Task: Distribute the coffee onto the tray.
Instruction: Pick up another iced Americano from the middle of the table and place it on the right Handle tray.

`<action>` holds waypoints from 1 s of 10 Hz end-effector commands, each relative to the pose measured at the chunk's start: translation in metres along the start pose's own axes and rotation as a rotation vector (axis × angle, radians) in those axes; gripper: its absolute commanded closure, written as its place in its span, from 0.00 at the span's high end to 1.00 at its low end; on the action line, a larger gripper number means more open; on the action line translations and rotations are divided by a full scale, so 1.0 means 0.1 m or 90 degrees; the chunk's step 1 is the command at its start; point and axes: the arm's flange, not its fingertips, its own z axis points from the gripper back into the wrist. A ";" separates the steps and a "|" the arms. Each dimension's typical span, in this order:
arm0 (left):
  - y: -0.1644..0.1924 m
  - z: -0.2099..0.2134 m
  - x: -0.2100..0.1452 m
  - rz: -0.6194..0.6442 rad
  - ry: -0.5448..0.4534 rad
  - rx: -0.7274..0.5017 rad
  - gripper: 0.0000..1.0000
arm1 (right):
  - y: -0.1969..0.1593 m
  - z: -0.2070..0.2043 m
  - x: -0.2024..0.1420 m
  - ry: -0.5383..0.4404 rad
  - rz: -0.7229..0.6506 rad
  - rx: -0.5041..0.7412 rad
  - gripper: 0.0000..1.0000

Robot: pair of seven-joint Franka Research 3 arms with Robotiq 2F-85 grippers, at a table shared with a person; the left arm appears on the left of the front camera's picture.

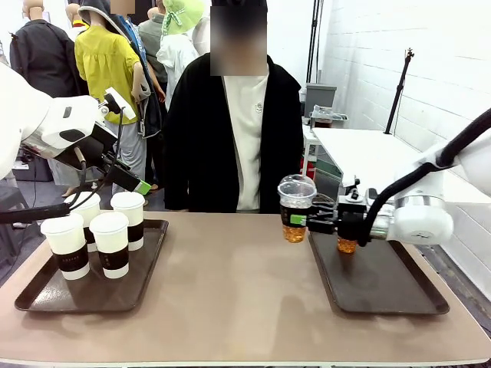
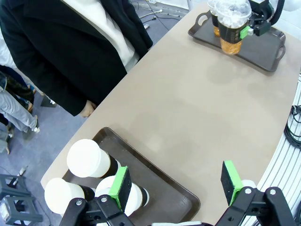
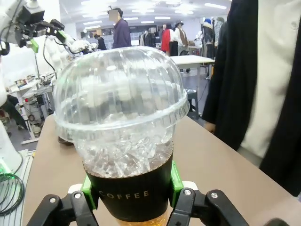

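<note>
My front camera looks level across the brown rectangular table (image 1: 230, 299) at the person in the black coat (image 1: 234, 138). My left wrist camera looks steeply down from above the table's left end. My right wrist camera sits close behind the clear dome-lidded plastic cup (image 3: 124, 136), which the other two views share.

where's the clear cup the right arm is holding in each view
Front: clear cup right of centre, clamped at the right tray's far-left corner.
Left wrist: top right, by the far tray.
Right wrist: centre foreground.
Shared landmark: the person's black coat.
</note>
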 end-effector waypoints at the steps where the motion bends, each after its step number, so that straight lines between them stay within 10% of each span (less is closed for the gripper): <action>1: 0.01 -0.01 -0.01 0.002 -0.001 -0.001 1.00 | 0.05 0.39 0.07 -0.019 0.008 -0.010 0.67; 10: 0.01 -0.01 -0.01 0.002 -0.001 -0.001 1.00 | -0.25 1.33 -0.68 -0.047 0.042 0.020 0.67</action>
